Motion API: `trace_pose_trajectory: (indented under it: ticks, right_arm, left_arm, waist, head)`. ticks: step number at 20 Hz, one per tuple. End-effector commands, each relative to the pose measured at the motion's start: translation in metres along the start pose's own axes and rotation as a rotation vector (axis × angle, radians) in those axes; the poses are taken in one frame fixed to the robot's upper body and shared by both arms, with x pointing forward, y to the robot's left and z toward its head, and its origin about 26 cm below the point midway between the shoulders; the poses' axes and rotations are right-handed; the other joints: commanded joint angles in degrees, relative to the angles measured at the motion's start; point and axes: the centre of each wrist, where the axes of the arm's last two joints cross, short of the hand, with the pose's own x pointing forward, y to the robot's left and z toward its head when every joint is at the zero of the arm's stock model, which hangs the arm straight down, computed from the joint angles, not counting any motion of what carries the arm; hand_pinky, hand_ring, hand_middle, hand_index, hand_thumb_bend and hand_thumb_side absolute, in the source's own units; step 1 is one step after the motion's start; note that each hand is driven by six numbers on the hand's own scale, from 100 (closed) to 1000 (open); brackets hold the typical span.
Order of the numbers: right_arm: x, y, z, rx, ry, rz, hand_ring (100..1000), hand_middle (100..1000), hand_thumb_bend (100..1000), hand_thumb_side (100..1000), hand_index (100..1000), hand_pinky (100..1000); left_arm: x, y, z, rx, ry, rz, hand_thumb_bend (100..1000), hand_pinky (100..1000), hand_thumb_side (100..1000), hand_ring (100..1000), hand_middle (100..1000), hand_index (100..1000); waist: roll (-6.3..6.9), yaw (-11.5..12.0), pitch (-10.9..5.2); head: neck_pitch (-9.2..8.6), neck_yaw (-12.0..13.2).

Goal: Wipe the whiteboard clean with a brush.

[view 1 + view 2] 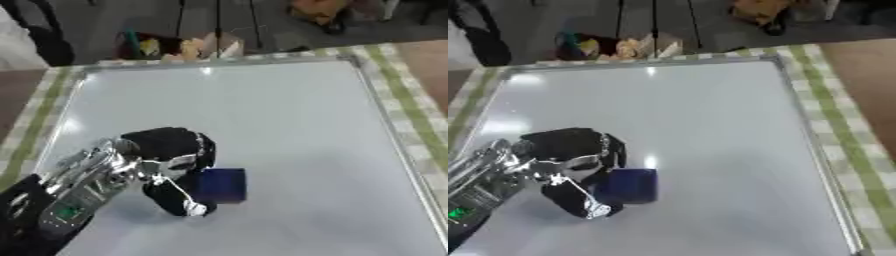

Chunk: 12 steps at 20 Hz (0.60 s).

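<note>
A large whiteboard (289, 115) lies flat and fills most of both views; I make out no marks on its glossy surface. A dark blue block-shaped brush (220, 185) rests on the board at lower left of centre. My left hand (171, 165) comes in from the lower left with its black fingers curled around the brush's left side, thumb below and fingers above. The right hand shows in neither view.
A green-checked cloth (411, 110) edges the board on the right and left. Beyond the far edge sit a box with colourful items (179, 46) and dark floor. The board's metal frame (394, 145) runs down the right side.
</note>
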Motion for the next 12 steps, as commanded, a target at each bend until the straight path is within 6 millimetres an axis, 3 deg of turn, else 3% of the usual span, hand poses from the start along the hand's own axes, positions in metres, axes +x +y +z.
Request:
trace_pose_trajectory:
  ticks: [1, 5, 12]
  right_arm:
    - [0.004, -0.001, -0.006, 0.005, -0.029, -0.003, 668, 552, 100, 792, 780, 718]
    - [0.004, 0.000, -0.006, 0.005, -0.026, -0.004, 668, 552, 100, 792, 780, 719]
    - [0.004, 0.000, -0.005, 0.005, -0.024, -0.004, 668, 550, 100, 794, 781, 720]
  left_arm:
    - [-0.001, 0.003, 0.000, 0.026, 0.007, -0.025, 345, 477, 422, 670, 663, 188]
    - [-0.002, -0.001, -0.003, 0.055, 0.014, -0.019, 333, 468, 416, 666, 704, 186]
    - [-0.004, -0.008, -0.008, 0.075, 0.022, 0.003, 291, 445, 409, 643, 684, 180]
  waist:
    - [-0.34, -0.03, -1.00]
    - [-0.43, 0.01, -0.90]
    - [-0.55, 0.08, -0.71]
  head:
    - [-0.46, 0.00]
    - [-0.58, -0.02]
    - [-0.68, -0.09]
